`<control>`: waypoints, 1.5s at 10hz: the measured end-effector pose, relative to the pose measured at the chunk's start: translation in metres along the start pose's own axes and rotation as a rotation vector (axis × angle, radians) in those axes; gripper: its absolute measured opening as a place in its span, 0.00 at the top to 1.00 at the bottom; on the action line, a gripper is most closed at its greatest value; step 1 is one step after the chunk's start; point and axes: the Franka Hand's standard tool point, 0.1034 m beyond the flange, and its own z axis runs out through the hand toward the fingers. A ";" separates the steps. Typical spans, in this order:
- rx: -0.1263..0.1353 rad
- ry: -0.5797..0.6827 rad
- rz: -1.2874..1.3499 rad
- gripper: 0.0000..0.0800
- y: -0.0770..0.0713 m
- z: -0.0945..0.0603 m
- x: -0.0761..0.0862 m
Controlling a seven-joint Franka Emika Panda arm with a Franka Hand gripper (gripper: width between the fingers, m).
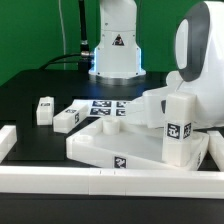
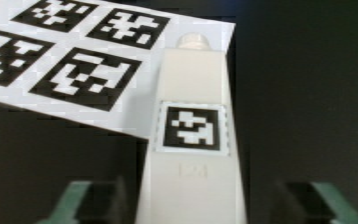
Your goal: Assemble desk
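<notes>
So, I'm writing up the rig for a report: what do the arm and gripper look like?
The arm is glossy white with rounded shells and a dark joint band. Its base column bears a black triangle sticker above a blue glow. The fingers look black and green.

- Arm (image 1: 200, 60): cut by exterior frame edge.
- Tabletop (image 1: 95, 150): part hidden behind upright leg (image 1: 178, 128).
- End effector (image 2: 197, 203) fingers (image 2: 91, 203): blurred, cut off in wrist view.
- Marker board (image 2: 78, 45): cropped, partly behind leg.

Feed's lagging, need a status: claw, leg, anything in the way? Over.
Claw open, fingers straddling one leg, gaps both sides. Not gripped yet. Marker board beyond it, nothing blocking the claw.
</notes>
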 end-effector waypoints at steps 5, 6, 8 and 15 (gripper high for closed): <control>0.008 0.006 0.000 0.64 0.003 -0.004 -0.003; 0.014 0.002 0.001 0.64 0.004 -0.009 -0.010; 0.035 -0.004 0.003 0.64 0.010 -0.022 -0.029; 0.069 0.070 -0.010 0.64 0.030 -0.051 -0.044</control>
